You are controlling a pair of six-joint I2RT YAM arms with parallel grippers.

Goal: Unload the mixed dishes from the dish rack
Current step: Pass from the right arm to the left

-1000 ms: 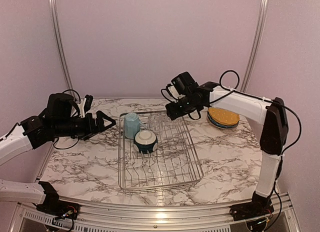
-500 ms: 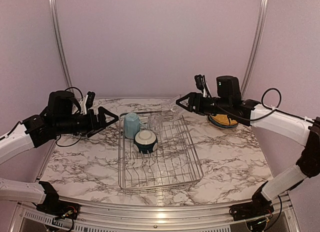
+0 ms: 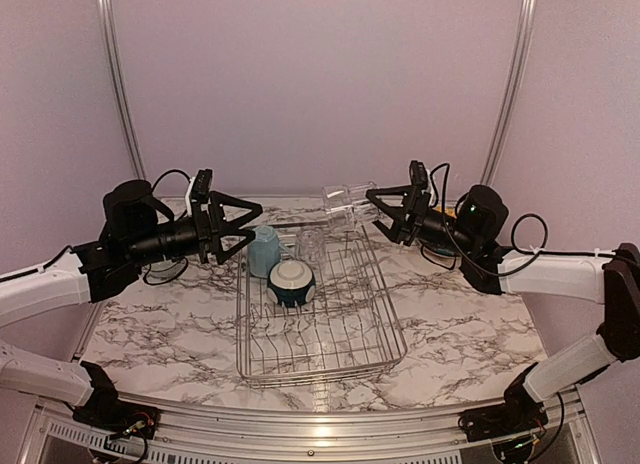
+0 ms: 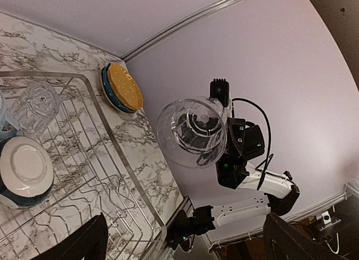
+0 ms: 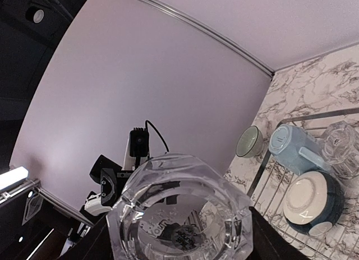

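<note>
Right pincer (image 3: 380, 212): clamped on a clear glass (image 3: 349, 196), held sideways in the air, upper centre of the top view. Left pincer (image 3: 246, 224), left of centre: spread wide, grips nothing. Below, inside the dish rack (image 3: 322, 370) on the counter (image 3: 160, 319): light blue mug (image 3: 263, 251), teal-and-white bowl (image 3: 291, 282), second glass (image 3: 312, 246). Beside the rack's far right corner: stacked plates (image 4: 123, 87).

One clear glass (image 3: 345, 196) sideways, aloft by far edge of dish rack (image 3: 330, 346)

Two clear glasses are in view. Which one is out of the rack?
The glass held sideways in the right gripper, in the air; the other glass stands in the rack beside the mug.
</note>
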